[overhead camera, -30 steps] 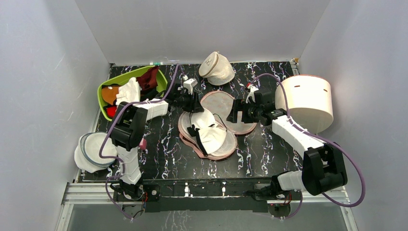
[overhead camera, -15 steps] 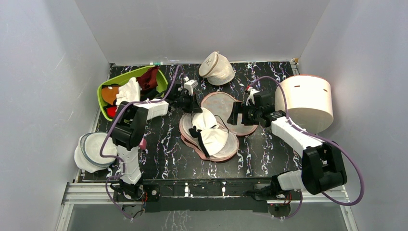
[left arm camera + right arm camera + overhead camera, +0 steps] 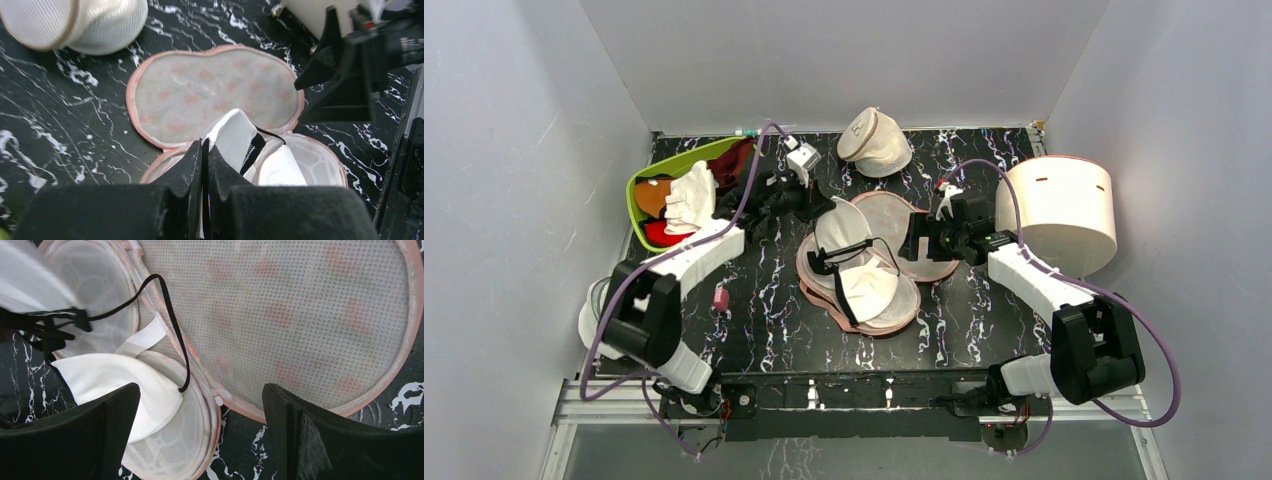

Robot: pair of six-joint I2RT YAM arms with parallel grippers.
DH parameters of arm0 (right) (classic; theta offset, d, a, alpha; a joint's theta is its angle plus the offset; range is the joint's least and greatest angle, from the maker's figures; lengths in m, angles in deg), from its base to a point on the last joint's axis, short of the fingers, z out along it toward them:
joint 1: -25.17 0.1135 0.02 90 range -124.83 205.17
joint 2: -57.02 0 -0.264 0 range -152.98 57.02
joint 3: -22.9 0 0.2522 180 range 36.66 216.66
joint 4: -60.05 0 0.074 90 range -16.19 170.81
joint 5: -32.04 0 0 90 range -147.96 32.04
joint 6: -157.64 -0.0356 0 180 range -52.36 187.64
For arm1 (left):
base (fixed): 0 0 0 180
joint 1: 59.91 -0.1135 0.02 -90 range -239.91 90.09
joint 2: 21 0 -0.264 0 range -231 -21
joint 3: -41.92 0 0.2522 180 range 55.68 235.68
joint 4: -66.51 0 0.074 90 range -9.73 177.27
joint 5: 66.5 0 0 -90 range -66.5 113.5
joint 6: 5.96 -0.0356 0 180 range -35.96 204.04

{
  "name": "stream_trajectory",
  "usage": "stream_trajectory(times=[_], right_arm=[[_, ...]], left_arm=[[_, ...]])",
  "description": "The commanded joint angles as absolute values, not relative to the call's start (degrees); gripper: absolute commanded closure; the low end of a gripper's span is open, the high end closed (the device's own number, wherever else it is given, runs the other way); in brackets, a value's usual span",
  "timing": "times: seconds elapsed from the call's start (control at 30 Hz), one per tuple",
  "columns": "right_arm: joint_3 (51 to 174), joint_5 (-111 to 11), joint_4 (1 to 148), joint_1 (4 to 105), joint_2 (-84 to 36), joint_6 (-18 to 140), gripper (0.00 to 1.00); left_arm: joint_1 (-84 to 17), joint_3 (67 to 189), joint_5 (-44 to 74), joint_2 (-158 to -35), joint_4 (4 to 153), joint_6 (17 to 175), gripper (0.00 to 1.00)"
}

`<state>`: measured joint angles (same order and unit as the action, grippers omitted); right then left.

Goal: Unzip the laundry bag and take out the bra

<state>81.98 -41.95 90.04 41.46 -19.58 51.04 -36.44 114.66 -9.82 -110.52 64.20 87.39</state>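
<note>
The peach-pink laundry bag [image 3: 879, 315] lies unzipped mid-table, its mesh-lined lid [image 3: 894, 215] folded back to the far right. The white bra with black straps [image 3: 864, 285] sits in the lower half. One cup [image 3: 842, 225] is lifted toward the far left. My left gripper [image 3: 817, 212] is shut on that cup's edge; in the left wrist view the jaws [image 3: 205, 150] pinch the white cup [image 3: 235, 137] in front of the lid [image 3: 215, 92]. My right gripper [image 3: 919, 240] is open and empty over the lid's near edge. Its wrist view [image 3: 200, 405] shows the lid [image 3: 300, 315], a cup [image 3: 115, 380] and a black strap [image 3: 172, 320].
A green bin of clothes [image 3: 639, 190] stands at the far left, and a cream domed pouch [image 3: 874, 140] at the back. A white round mesh bag [image 3: 614, 315] lies at the near left. A large cream cylinder [image 3: 1064, 210] stands on the right. A small pink item [image 3: 721, 298] lies near the left arm.
My left gripper has risen with the bra cup, lifting that cup out of the bag; the left arm's elbow has swung left. The right gripper has barely moved.
</note>
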Motion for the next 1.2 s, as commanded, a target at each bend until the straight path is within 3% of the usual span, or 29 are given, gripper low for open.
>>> stream_trajectory(times=[0.0,0.2,0.43,0.7,1.17], right_arm=[[82.6,-42.5,87.1,41.7,-19.9,51.7,0.07],[83.3,-43.9,88.4,41.7,-19.8,53.2,0.06],[83.3,-44.9,87.5,41.7,-19.3,54.8,0.05],[82.3,-43.7,85.4,41.7,-20.8,54.9,0.04],[82.4,-41.7,84.9,41.7,-22.0,54.7,0.03]], left_arm=[[-36.2,110.8,-10.4,-100.5,58.3,83.1,1.0],[-35.4,109.6,-6.9,-88.4,59.6,80.9,1.0],[-35.4,123.9,3.9,-85.2,72.5,84.9,1.0],[-35.4,145.5,13.5,-91.9,87.0,85.0,1.0],[-36.1,182.3,26.3,-111.6,89.7,77.0,1.0]])
